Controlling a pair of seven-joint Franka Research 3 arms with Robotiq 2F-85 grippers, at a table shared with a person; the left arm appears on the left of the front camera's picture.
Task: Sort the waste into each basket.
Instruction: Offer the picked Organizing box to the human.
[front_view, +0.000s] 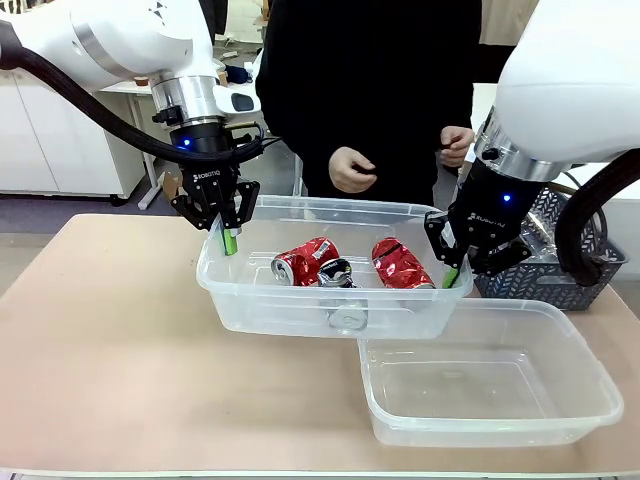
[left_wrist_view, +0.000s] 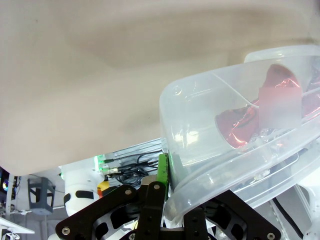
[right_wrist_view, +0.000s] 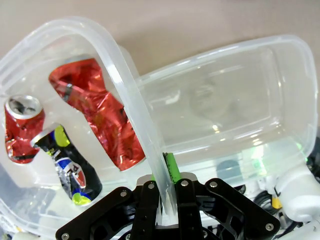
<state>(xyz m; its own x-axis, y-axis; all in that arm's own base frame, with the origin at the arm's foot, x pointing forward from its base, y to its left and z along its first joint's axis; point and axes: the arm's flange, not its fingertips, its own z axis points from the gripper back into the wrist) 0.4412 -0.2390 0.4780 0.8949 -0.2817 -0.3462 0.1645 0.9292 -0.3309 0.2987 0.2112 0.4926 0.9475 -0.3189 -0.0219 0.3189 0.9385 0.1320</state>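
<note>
The left gripper is clamped on the rim at one short end of the filled tub, and the right gripper is clamped on the rim at the opposite end. Each has one green pad inside the wall and one outside. The tub seems to be held well above the table, with its right end over the near corner of the empty tub, which sits flat in front. Thin clear plastic like this should be light but springy. The lipped rim is the sensible place to hold it, though a pinch at each end lets the wall flex and twist, so both arms need to move together. The load inside is loose: two crushed red cans and one dark blue-printed can lie side by side on the bottom. Dented and nearly weightless, they would likely slide or roll if the tub tips. A silvery round end shows through the front wall, and I cannot tell whether it belongs to the dark can or to a fourth one. That makes two clear tubs and three cans counted for certain. A dark mesh basket stands behind the right arm, and the person's hands are held back from the table.
</note>
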